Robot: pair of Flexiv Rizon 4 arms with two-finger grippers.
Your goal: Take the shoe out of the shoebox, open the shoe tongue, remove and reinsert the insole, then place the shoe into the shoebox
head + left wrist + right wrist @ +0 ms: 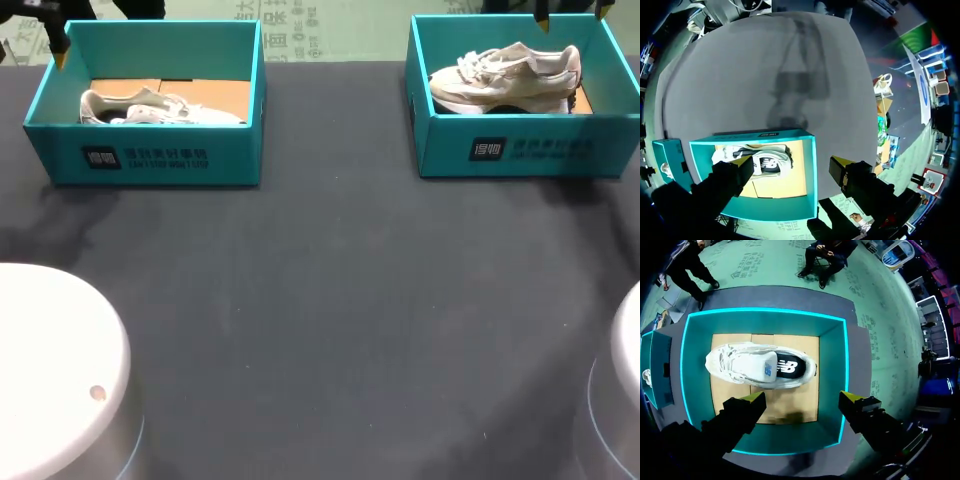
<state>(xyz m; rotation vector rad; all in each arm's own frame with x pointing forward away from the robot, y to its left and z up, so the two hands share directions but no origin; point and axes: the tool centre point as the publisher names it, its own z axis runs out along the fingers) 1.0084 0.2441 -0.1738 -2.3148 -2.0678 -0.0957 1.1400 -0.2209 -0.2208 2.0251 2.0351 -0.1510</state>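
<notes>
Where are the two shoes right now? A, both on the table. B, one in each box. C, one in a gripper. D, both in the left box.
B: a white shoe lies in the left box, the other shoe in the right box.

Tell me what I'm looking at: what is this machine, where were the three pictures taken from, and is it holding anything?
It is a robot with two arms, each ending in a two-fingered gripper. One picture looks down on the table from above and behind; the other two come from cameras on the wrists. Two teal boxes stand there: the left shoebox holds the left shoe, the right shoebox the right shoe. The left gripper hangs open above its box's edge, the right gripper open above the other. Nothing is held.
</notes>
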